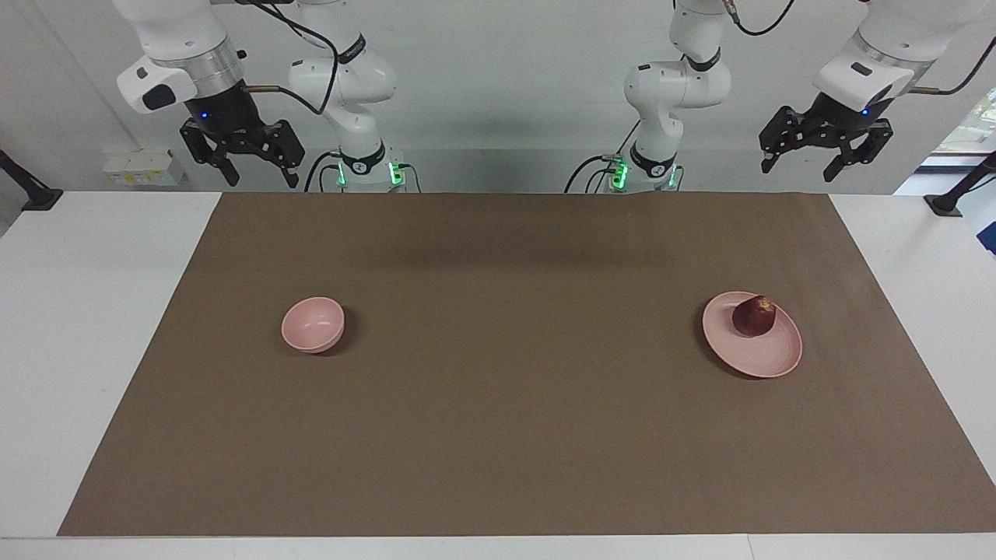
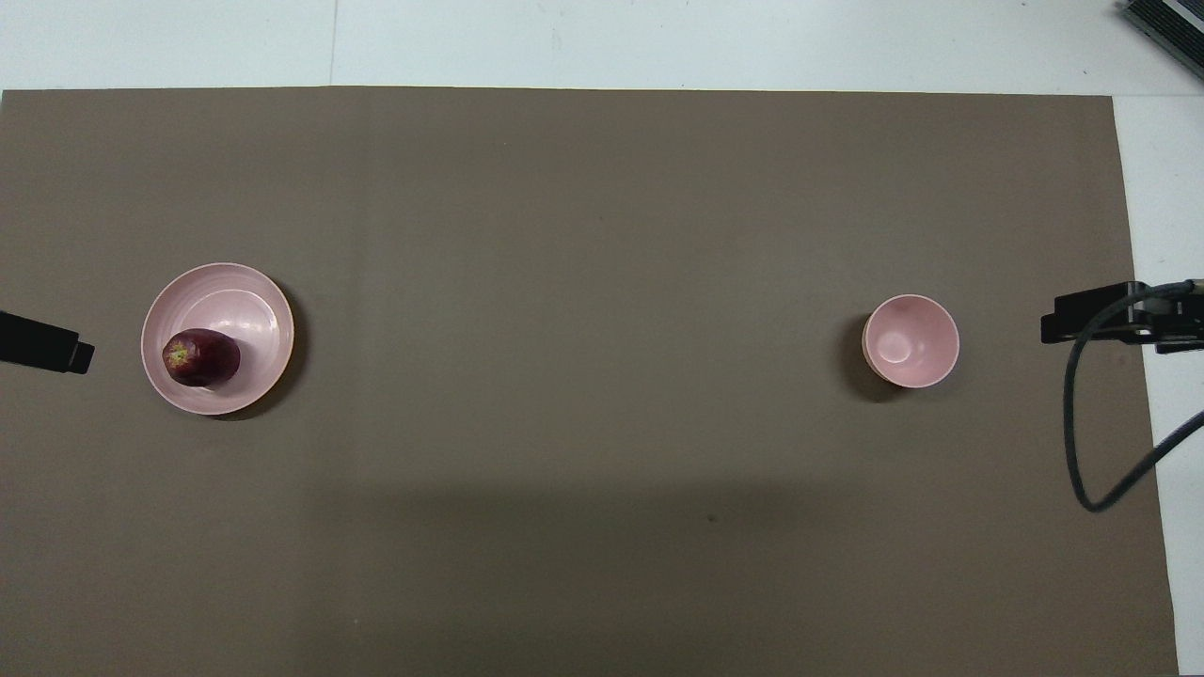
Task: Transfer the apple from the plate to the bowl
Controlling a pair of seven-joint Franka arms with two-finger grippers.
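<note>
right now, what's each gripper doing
left gripper: open, empty, raised at its end of the table.
right gripper: open, empty, raised at its end.

One apple, dark red, lies on the plate at about seven o'clock of its middle in the overhead view. One plate, flat and pale pink. One bowl, small, deep and pale pink, with nothing in it. One brown mat covers the surface, itself a single white one. Two robot arms, each with one gripper: the left gripper and the right gripper, both with fingers spread apart.
</note>
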